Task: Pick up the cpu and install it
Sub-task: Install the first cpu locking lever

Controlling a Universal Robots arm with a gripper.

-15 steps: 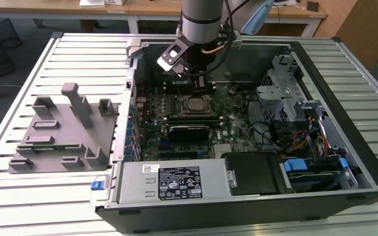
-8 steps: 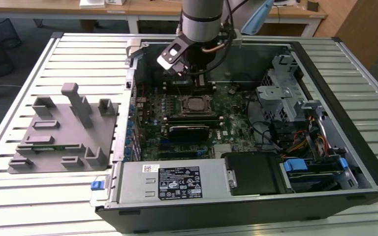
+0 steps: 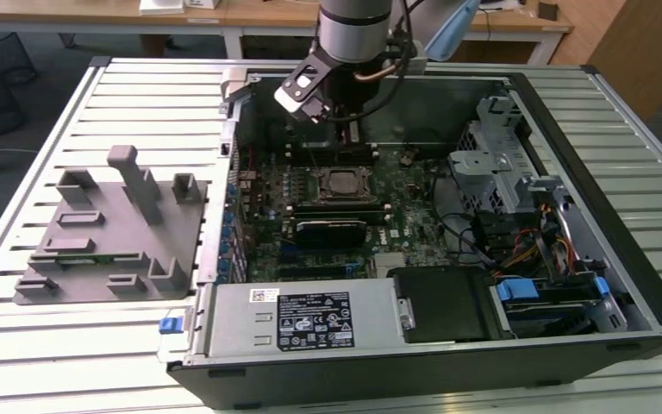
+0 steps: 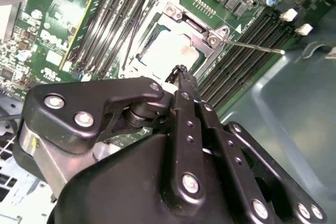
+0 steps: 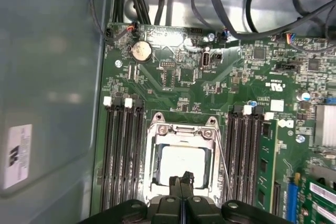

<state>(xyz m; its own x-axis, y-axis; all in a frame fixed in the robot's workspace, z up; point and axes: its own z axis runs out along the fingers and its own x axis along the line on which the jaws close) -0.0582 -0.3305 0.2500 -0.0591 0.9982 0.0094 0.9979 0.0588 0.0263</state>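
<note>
Already my claw (image 5: 181,182) hangs pressed together over the cpu (image 5: 181,162) in its socket (image 5: 157,129); dropping lower could scrape or dislodge it.

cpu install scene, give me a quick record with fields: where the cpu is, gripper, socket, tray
cpu: silver chip lying inside the socket frame on the motherboard, seen in both wrist views
gripper: fingertips closed together, holding nothing, poised just above the cpu's edge
socket frame: metal frame around the cpu, thin lever alongside it
motherboard: green board inside the open computer case
tray: grey plastic tray with upright blocks, on the slatted table at the exterior view's left of the case
</note>
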